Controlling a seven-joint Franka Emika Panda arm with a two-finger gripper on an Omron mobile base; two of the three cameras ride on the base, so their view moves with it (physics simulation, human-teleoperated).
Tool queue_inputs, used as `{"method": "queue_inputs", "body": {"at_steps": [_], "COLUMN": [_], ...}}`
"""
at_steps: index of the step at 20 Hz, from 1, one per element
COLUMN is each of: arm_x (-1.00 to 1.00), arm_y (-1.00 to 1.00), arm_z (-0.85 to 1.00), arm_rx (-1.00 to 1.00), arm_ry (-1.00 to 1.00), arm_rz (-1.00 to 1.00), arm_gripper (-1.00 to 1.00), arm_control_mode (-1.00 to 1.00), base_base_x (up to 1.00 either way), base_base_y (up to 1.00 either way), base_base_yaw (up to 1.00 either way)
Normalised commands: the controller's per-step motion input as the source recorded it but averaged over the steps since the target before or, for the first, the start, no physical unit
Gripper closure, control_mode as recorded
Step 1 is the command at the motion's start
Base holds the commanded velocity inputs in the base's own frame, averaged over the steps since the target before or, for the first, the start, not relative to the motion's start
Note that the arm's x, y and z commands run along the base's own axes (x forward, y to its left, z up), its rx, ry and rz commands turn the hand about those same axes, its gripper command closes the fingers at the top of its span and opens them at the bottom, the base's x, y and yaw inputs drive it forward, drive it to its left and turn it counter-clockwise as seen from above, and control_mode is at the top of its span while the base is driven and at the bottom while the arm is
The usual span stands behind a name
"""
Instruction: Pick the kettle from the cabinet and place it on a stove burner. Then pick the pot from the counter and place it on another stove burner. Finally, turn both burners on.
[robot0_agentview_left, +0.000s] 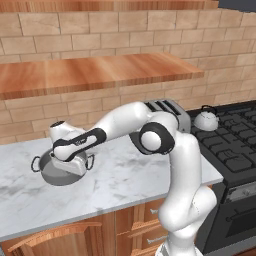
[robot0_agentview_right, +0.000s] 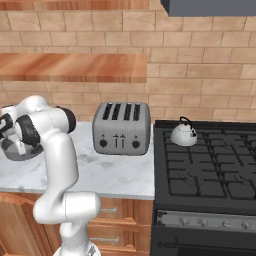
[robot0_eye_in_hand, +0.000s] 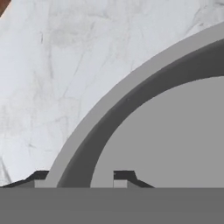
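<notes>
Hand (robot0_eye_in_hand: 81, 178) open around pot (robot0_agentview_left: 59, 172) rim — toaster (robot0_agentview_right: 121, 128) and kettle (robot0_agentview_right: 183, 134) well apart.

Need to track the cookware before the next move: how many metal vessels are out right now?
2. The kettle sits on a rear-left stove burner; the pot is on the counter, under the gripper.
</notes>
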Motion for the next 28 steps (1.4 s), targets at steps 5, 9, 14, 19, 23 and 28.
{"method": "queue_inputs", "body": {"at_steps": [5,9,14,19,23,28], "arm_x": [-0.2,-0.13,-0.17,-0.25,-0.26,-0.3], "arm_y": [-0.13,-0.23,-0.23,-0.24,-0.25,-0.29], "arm_z": [0.17,0.3,0.29,0.23,0.25,0.3], "arm_rx": [0.0,0.0,0.0,0.0,0.0,0.0], "arm_ry": [-0.02,0.0,-0.01,0.0,-0.01,-0.05], "arm_rz": [0.0,0.0,0.0,0.0,0.0,0.0], "arm_gripper": [1.0,1.0,1.0,1.0,1.0,1.0], "arm_control_mode": [-1.0,-1.0,-1.0,-1.0,-1.0,-1.0], "base_base_x": [0.0,0.0,0.0,0.0,0.0,0.0], "base_base_y": [0.0,0.0,0.0,0.0,0.0,0.0], "base_base_yaw": [0.0,0.0,0.0,0.0,0.0,0.0]}}
